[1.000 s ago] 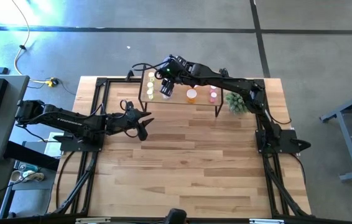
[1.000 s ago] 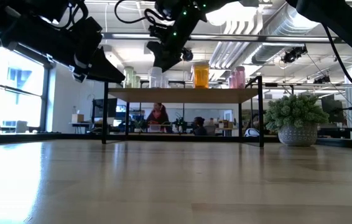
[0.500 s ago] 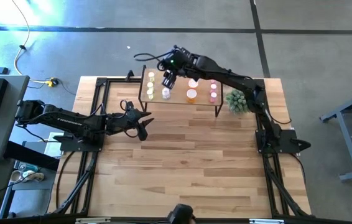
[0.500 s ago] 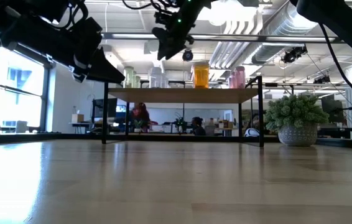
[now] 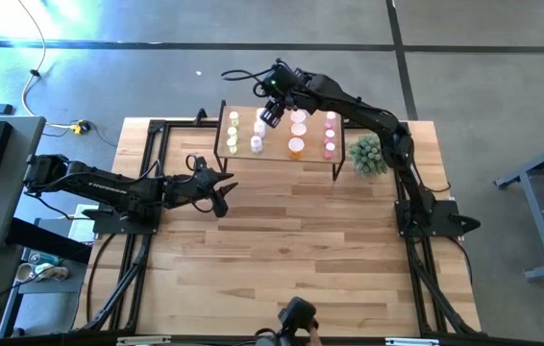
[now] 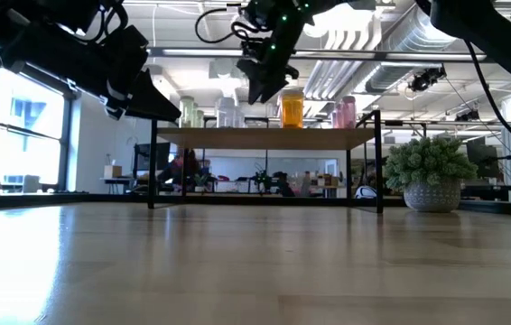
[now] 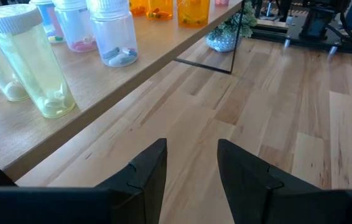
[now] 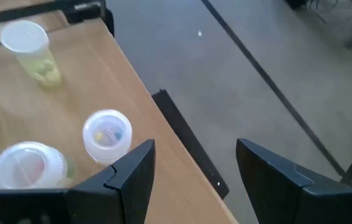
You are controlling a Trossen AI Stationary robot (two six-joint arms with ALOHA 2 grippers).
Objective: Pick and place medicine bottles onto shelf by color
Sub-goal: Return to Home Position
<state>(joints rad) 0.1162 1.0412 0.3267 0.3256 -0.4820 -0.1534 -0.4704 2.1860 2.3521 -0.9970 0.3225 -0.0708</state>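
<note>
The shelf [image 5: 277,154] stands at the table's far edge on thin black legs. On it the bottles stand upright in rows by color: yellow-green [image 5: 233,132], clear [image 5: 256,145], orange [image 5: 296,146] and pink [image 5: 330,133]. My right gripper [image 5: 272,113] hovers open and empty above the shelf's far part, between the clear and orange rows; its wrist view shows a clear bottle [image 8: 106,134] and a yellow-green one [image 8: 23,40] below. My left gripper [image 5: 219,197] is open and empty over the table, just in front of the shelf's left end [image 7: 70,118].
A green spiky plant [image 5: 366,154] in a white pot stands on the table at the shelf's right end. The wooden tabletop [image 5: 291,259] stretches in front of the shelf. People show in the room beyond the table in the low view [image 6: 183,171].
My right gripper has gone from right over the front clear bottle up and toward the table's far edge and a little to the right. The clear bottle stays standing on the shelf.
</note>
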